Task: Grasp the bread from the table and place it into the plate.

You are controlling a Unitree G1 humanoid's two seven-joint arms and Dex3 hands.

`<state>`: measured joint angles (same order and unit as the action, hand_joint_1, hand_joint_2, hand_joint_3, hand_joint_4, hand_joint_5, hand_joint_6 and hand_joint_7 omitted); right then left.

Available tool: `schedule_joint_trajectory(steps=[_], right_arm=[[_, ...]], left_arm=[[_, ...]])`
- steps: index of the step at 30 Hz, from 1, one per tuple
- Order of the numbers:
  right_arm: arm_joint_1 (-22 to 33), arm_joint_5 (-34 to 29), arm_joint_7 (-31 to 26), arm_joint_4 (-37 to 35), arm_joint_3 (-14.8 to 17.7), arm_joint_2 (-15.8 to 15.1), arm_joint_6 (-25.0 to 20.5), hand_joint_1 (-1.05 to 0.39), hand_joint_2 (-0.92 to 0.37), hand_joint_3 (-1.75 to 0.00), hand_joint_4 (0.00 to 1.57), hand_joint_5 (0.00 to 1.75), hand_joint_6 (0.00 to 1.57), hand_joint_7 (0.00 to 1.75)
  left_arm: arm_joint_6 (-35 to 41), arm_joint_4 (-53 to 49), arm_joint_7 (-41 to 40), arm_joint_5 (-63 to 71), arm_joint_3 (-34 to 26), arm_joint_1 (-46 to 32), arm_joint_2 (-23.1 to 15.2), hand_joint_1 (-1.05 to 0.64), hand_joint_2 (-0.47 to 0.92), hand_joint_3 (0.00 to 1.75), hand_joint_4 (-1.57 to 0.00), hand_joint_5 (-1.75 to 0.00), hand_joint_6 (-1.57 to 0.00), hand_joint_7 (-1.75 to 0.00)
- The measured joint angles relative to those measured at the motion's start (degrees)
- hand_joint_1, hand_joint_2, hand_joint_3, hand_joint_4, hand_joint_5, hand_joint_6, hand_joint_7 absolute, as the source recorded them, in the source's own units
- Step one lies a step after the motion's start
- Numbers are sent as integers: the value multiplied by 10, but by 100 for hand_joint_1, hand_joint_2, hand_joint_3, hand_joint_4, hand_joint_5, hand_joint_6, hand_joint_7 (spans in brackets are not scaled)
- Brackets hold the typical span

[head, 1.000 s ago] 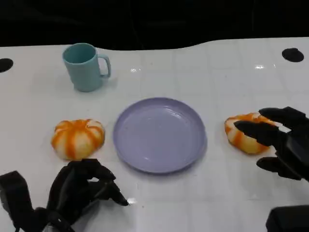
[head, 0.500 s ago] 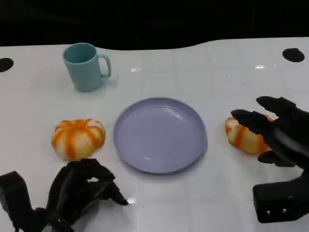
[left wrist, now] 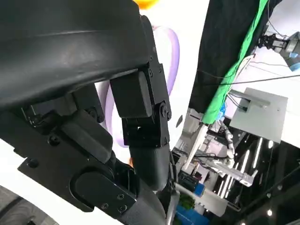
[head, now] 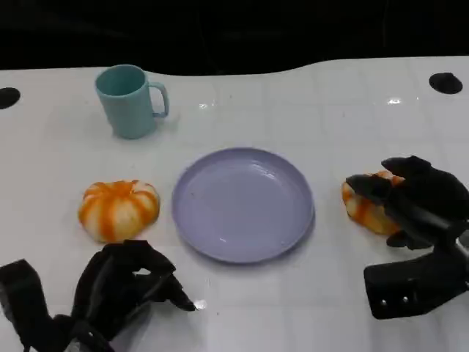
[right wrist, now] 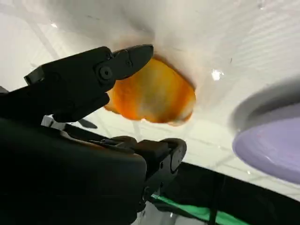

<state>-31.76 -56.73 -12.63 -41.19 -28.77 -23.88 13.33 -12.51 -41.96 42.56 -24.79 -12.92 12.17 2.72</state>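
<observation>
Two orange-and-white striped breads lie on the white table, one (head: 119, 209) left of the lavender plate (head: 242, 246) and one (head: 364, 209) right of it. The plate holds nothing. My right hand (head: 418, 202) arches over the right bread, fingers spread across its top and far side. In the right wrist view this bread (right wrist: 154, 96) sits on the table between an upper finger (right wrist: 126, 61) at its edge and a lower finger (right wrist: 164, 154) apart from it. My left hand (head: 121, 286) rests near the front edge, fingers curled in, holding nothing.
A teal mug (head: 130, 101) stands at the back left, handle to the right. Black round holes (head: 445, 82) mark the table's far corners. The plate's lavender rim (left wrist: 171, 47) and surface (right wrist: 272, 145) show in the wrist views.
My right hand has lowered and drawn in over the right bread, its fingers now draped on it, and its wrist has come into view. The left hand and the bread have not moved.
</observation>
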Motion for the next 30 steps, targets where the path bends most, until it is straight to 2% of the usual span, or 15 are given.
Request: schedule_joint_trajectory(steps=[7,12,14,15,16,17,18,19,20,21,22,23,25,27,30], right_arm=[[-51,3,-28,-103,-33,28,-5,-43,-80,-1,27,11,34,2],[-81,10,-63,-171,-44,41,6,-31,-85,0,67,11,60,5],[-90,14,-81,-194,-50,43,15,-26,-89,-1,99,21,84,10],[-94,15,-97,-205,-54,44,22,-25,-90,-1,107,29,94,9],[-96,15,-118,-216,-58,44,31,-24,-91,-1,108,52,107,8],[-98,15,-137,-226,-61,45,38,-23,-91,0,103,84,119,7],[-101,15,-155,-235,-64,45,46,-23,-91,0,99,104,125,6],[-104,15,-170,-243,-68,46,52,-23,-91,-2,90,143,132,8],[-105,14,-185,-250,-73,46,55,-23,-92,-5,86,158,136,9],[-107,14,-198,-255,-79,46,56,-23,-92,-9,84,166,139,12],[-108,13,-207,-260,-83,47,57,-23,-92,-13,84,171,119,63],[-111,13,-213,-264,-86,48,56,-21,-92,-12,84,173,101,99],[-115,13,-225,-270,-93,50,58,-18,-88,-8,87,174,85,144],[-118,14,-245,-276,-97,51,65,-17,-87,-6,89,175,80,158],[-118,16,-269,-284,-100,54,69,-17,-88,-7,90,175,80,149]], left_arm=[[0,3,0,1,0,-3,0,-105,64,1,-157,-61,-157,-37],[0,10,0,2,1,-6,0,-105,63,0,-157,-61,-157,-37],[0,13,0,2,1,-9,0,-105,63,0,-157,-61,-157,-37],[0,14,0,2,1,-11,0,-105,63,0,-157,-61,-157,-37],[0,15,0,2,1,-12,0,-105,63,0,-157,-61,-157,-37],[0,16,0,2,1,-13,0,-105,64,0,-157,-61,-157,-38],[0,16,0,2,1,-14,0,-105,64,0,-157,-61,-157,-38],[0,17,0,2,1,-14,0,-105,64,0,-157,-61,-157,-38],[0,17,0,2,1,-14,0,-105,64,0,-157,-61,-157,-38],[0,18,0,2,1,-14,0,-105,64,0,-157,-61,-157,-38],[0,18,0,2,1,-14,0,-105,64,0,-157,-61,-157,-38],[0,18,0,2,2,-14,0,-105,64,0,-157,-61,-157,-38],[0,18,0,2,2,-14,0,-105,64,0,-157,-61,-157,-38],[0,18,0,3,2,-14,0,-105,64,0,-157,-61,-157,-38],[0,18,0,3,2,-14,0,-105,64,0,-157,-61,-157,-38]])
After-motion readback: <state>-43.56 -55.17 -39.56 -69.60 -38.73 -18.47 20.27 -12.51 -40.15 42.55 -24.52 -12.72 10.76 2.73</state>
